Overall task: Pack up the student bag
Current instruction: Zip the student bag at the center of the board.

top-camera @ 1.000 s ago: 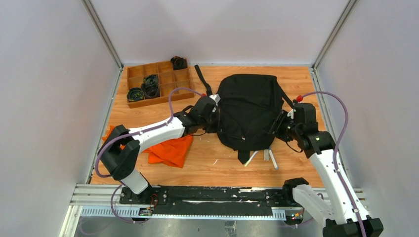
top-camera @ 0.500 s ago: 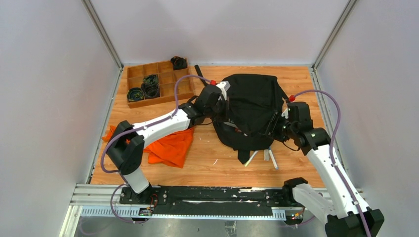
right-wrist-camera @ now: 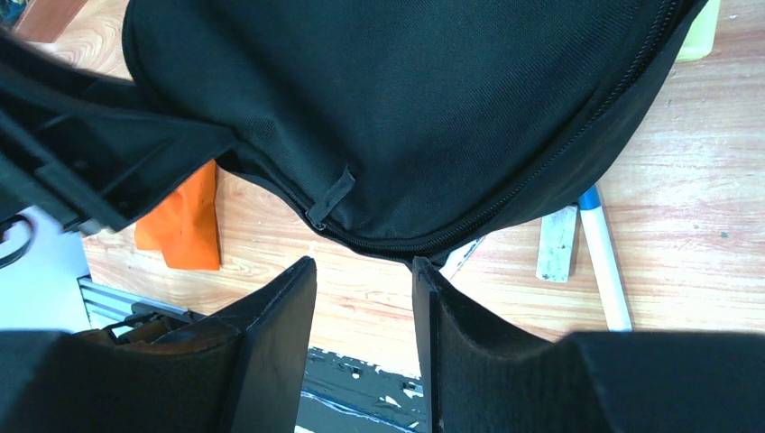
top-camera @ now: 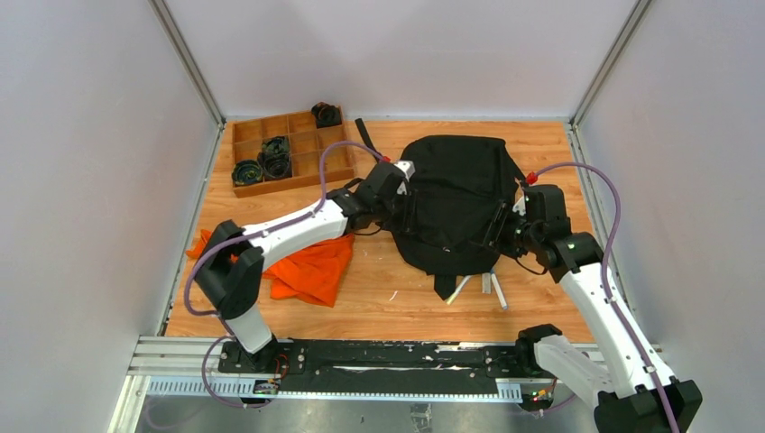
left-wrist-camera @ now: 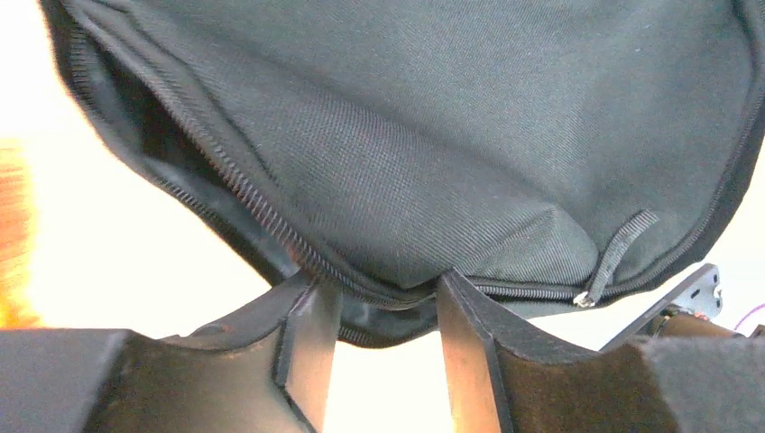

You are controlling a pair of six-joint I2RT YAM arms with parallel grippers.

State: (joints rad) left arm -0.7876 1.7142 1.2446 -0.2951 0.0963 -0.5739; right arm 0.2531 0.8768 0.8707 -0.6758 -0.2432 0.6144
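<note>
Flanking student bag (top-camera: 456, 203), wooden tray (top-camera: 290, 153) holding dark parts (top-camera: 273, 155)

The student bag (top-camera: 456, 203) lies on the wooden counter (top-camera: 541, 307) with the left gripper (top-camera: 403, 194) at its left edge and the right gripper (top-camera: 505, 225) at its right edge; from above, neither gripper's jaw gap can be made out. An orange cloth (top-camera: 307, 273) lies crumpled under the left arm, and a divided wooden tray (top-camera: 289, 153) holding dark round items sits at the far left corner. Pale stick-like objects (top-camera: 492, 289) poke out just below the bag's near edge.
</note>
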